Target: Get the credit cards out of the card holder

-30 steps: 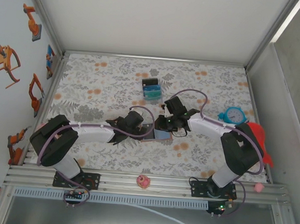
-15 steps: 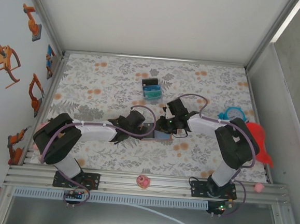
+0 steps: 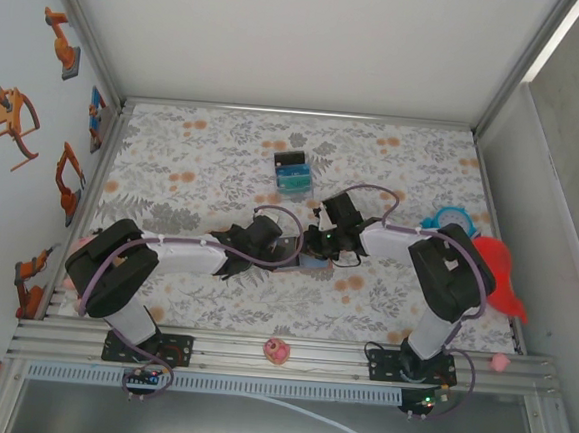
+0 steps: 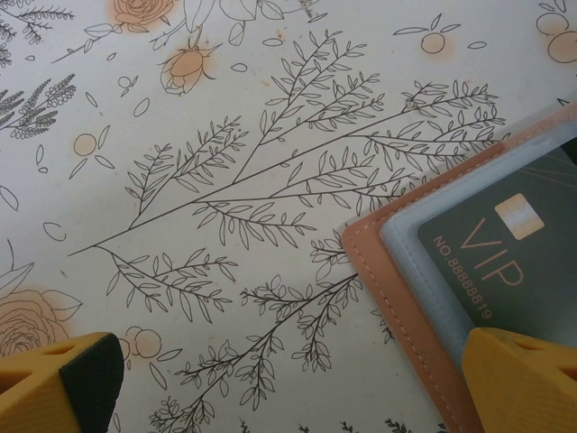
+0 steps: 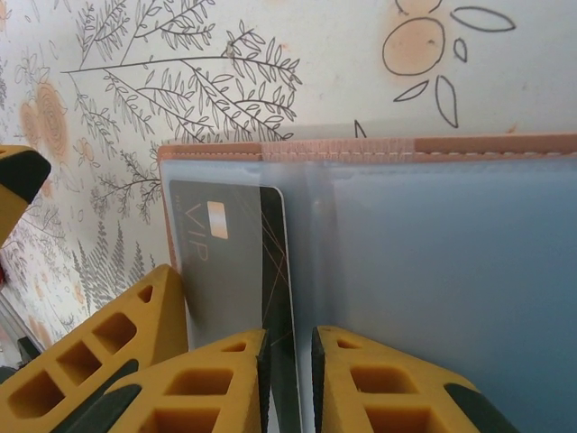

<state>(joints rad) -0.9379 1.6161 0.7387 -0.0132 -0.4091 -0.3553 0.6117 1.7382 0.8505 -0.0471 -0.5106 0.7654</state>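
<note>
The card holder (image 3: 311,262) lies open on the flowered cloth between both grippers. Its tan stitched edge (image 4: 397,289) and blue-grey pockets (image 5: 433,271) are plain to see. A dark grey credit card (image 5: 225,262) marked VIP sits in the left pocket, also visible in the left wrist view (image 4: 514,244). My right gripper (image 5: 288,361) is almost shut, with a thin slit between its pads. Its tips rest over the card's right edge and pinch nothing. My left gripper (image 4: 293,388) is wide open low over the holder's corner, one finger (image 4: 523,379) over the holder, the other (image 4: 59,383) over the cloth.
A small black box with blue and teal contents (image 3: 293,174) stands behind the holder. A teal clock (image 3: 454,222) and a red object (image 3: 500,278) lie at the right. A pink item (image 3: 277,351) sits on the front rail.
The right arm has folded in and its gripper has come down a little toward the holder. The left gripper has hardly moved. Neither gripper's opening has changed.
</note>
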